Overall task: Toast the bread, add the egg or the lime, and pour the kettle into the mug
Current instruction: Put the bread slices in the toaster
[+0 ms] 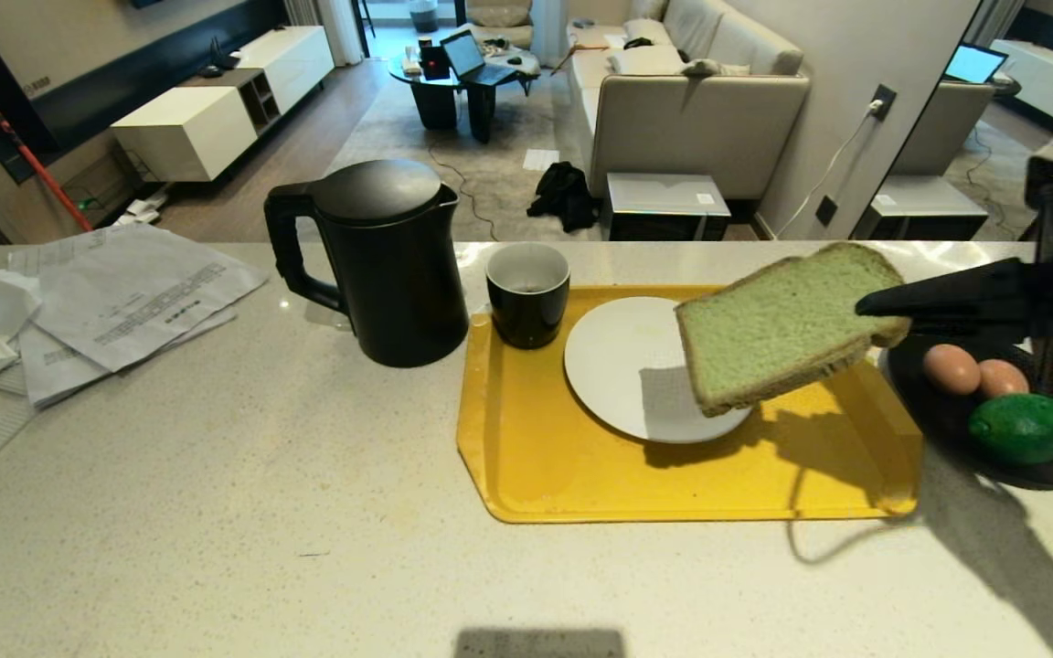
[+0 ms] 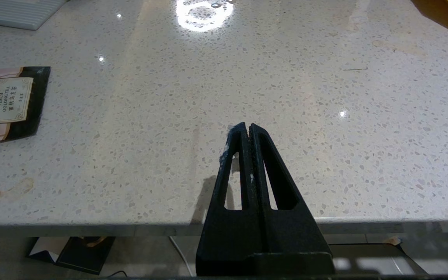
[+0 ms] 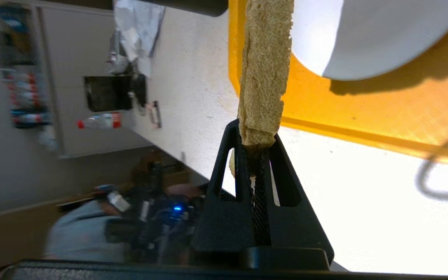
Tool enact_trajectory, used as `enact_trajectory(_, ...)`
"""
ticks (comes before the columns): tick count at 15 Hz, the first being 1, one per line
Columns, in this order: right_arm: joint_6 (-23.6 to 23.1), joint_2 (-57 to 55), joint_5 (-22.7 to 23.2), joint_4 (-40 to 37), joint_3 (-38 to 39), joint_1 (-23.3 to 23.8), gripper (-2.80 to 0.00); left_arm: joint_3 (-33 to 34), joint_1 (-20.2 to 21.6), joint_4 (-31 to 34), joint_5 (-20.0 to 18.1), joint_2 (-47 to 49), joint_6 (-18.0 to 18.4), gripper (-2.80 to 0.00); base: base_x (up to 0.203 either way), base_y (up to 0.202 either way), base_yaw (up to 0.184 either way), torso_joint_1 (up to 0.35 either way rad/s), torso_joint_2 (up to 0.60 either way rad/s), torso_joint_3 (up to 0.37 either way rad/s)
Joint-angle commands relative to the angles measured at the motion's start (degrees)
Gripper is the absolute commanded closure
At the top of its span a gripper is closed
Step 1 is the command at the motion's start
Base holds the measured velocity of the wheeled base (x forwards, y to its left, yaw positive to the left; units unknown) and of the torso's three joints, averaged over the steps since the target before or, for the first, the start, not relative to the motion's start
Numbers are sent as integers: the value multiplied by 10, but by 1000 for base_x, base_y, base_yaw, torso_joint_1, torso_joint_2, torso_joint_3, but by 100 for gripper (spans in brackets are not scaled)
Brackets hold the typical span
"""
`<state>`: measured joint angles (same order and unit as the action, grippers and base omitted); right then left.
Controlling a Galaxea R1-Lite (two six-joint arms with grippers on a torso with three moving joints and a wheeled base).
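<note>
bread [image 1: 782, 324]: held in the air over the white plate [image 1: 622, 366] and yellow tray [image 1: 673, 484]
right gripper [image 1: 874, 309]: clamped on the slice's right edge
feel: light, soft, tears easily; pinch at the crust
left gripper [image 2: 246, 128]: closed, empty, over the counter [image 2: 325, 97]

We are in a home: a speckled stone kitchen counter [image 1: 216, 512] fills the lower frame, and beyond it, across the top, an open living room with a beige sofa [image 1: 700, 91], a dark coffee table [image 1: 453, 87] carrying a laptop [image 1: 464, 53], and white low cabinets [image 1: 216, 110] at upper left
</note>
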<state>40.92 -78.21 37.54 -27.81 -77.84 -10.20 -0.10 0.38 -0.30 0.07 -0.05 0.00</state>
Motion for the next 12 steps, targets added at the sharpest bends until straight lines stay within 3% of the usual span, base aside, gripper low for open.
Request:
enact_trajectory(1,-70,59,-54,-73,-37,-7,0,0,0,0,0,0,0,0,0,0,0,0,0,0)
enact_trajectory(4,-178,113,-142,-121,-38,-8,0,0,0,0,0,0,0,0,0,0,0,0,0,0)
enact_trajectory(7,-241,162,-204,-159,-37,-7,0,0,1,0,0,0,0,0,0,0,0,0,0,0)
enact_trajectory(12,-264,199,-265,-181,-33,-7,0,0,0,0,0,0,0,0,0,0,0,0,0,0)
